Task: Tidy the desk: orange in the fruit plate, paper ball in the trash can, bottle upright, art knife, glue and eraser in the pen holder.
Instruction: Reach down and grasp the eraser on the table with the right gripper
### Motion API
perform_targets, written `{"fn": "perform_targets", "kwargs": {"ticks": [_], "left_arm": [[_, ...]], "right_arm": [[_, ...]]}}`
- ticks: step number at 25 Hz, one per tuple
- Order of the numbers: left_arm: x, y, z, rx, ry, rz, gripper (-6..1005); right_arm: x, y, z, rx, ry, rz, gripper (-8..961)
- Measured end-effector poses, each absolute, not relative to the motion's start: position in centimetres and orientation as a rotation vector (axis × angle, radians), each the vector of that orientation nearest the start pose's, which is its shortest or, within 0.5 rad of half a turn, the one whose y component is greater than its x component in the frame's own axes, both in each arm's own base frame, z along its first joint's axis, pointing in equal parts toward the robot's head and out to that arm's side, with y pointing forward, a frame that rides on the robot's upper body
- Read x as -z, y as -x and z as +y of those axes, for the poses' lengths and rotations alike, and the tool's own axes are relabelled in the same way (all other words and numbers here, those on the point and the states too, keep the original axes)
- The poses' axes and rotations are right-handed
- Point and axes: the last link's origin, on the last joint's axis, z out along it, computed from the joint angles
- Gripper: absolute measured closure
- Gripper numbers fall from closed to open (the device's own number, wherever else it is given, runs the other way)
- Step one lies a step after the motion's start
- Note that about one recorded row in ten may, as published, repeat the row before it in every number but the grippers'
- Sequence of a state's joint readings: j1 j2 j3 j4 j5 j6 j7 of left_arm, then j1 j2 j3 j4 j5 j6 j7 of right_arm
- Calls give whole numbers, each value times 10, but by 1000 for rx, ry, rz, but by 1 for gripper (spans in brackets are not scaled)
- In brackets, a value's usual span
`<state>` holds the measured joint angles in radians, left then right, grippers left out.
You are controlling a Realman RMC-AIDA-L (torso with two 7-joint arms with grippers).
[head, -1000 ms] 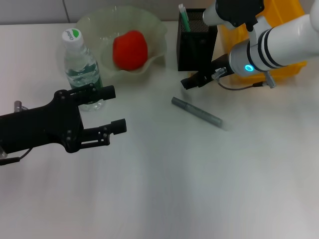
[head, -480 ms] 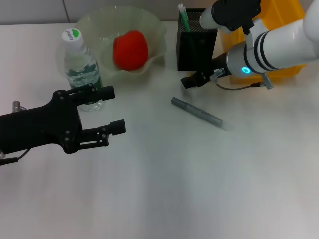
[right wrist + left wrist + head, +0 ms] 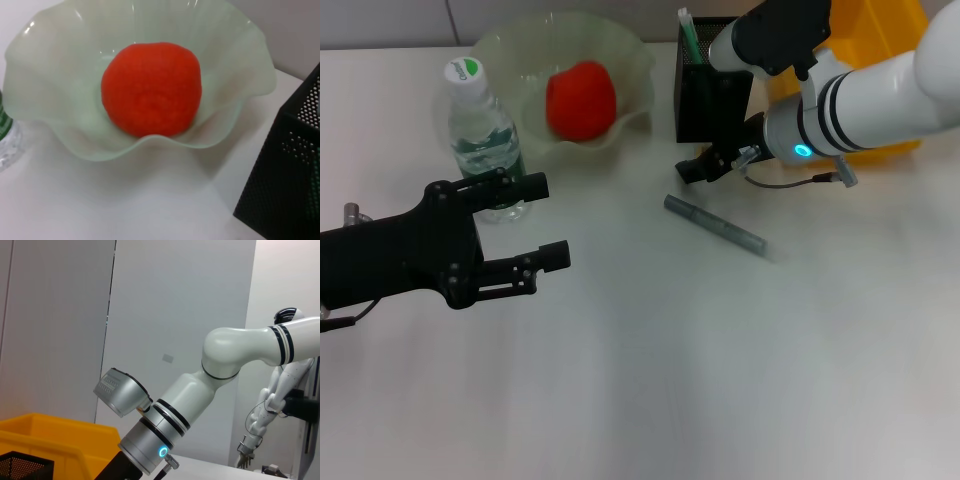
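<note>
On the white desk (image 3: pixel 650 380), sitting in the fruit plate (image 3: pixel 630 60): the orange (image 3: pixel 580 98). Standing upright just beside the plate: the bottle (image 3: pixel 480 130). Lying flat near the black mesh pen holder (image 3: pixel 705 100), not inside it: the grey art knife (image 3: pixel 715 225). Hovering low by the holder's base, above the knife's near end: the right tool (image 3: pixel 692 168), grip impossible to tell. Hanging over the desk next to the bottle: the left tool (image 3: pixel 552 220), prongs spread and grasping nothing.
</note>
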<state>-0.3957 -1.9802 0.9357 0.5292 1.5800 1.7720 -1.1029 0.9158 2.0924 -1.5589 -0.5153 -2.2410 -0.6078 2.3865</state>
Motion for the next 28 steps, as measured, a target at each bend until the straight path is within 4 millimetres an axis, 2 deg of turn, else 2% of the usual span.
{"fn": "perform_targets", "kwargs": {"ticks": [5,11,28], "left_arm": [[-21,267,281,1073,2717,-323,202],[-21,267,281,1072,2717,-322,202],[-25,269,282,1060,2719,-316,202]], "right_arm": [[96,-190,437,118,2413,811,313],[97,-192,437,125,2408,816,491],[97,-191,437,125,2412,815,663]]}}
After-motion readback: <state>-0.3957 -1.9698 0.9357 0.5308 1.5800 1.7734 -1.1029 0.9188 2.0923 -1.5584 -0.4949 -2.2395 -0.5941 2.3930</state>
